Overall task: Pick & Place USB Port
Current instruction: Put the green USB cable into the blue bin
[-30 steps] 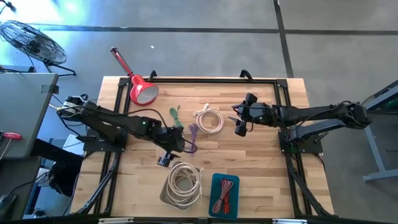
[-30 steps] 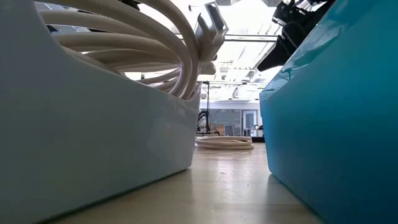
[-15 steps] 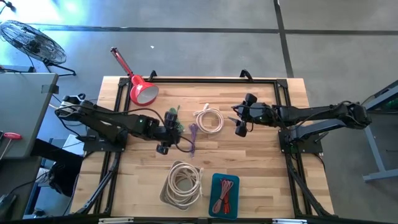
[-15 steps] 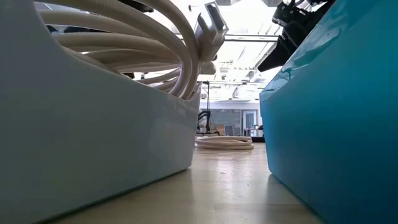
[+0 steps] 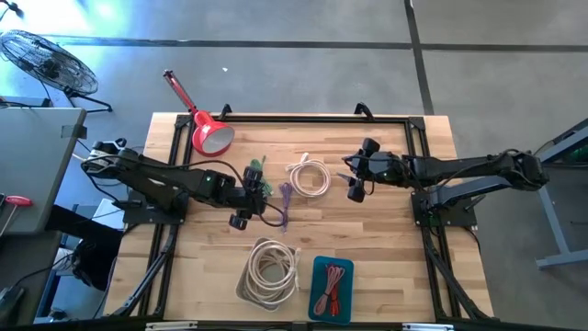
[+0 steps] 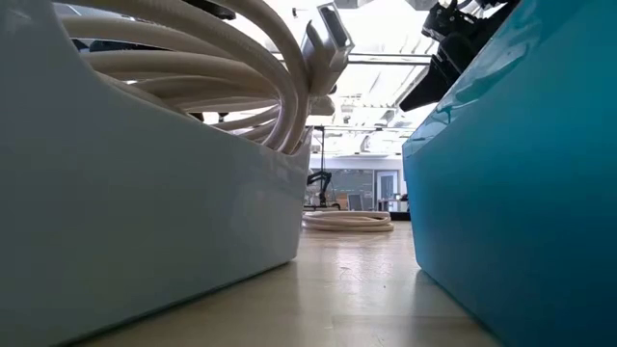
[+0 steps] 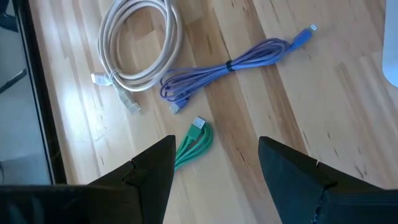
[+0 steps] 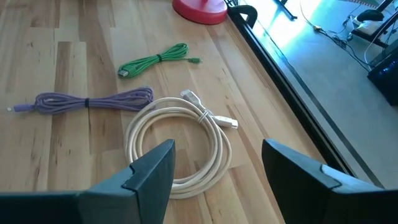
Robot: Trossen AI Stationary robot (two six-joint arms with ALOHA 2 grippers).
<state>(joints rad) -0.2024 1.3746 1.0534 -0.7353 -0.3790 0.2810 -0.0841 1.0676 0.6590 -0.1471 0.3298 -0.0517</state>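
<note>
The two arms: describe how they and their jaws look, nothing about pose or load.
Both arms are dark, near black, built of slim jointed links on black frame mounts. The left arm shows a small green light near its wrist. The left gripper and right gripper each end in two broad, flat, matte black jaws with angled edges.

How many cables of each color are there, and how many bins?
White cables: 2, one coil loose on the table, one coil in the white bin
Green cable: 1
Purple cable: 1
Red cables in the teal bin: 1 bundle
White bin: 1
Teal bin: 1
Total: 5 cable bundles and 2 bins, 7 things.
</note>
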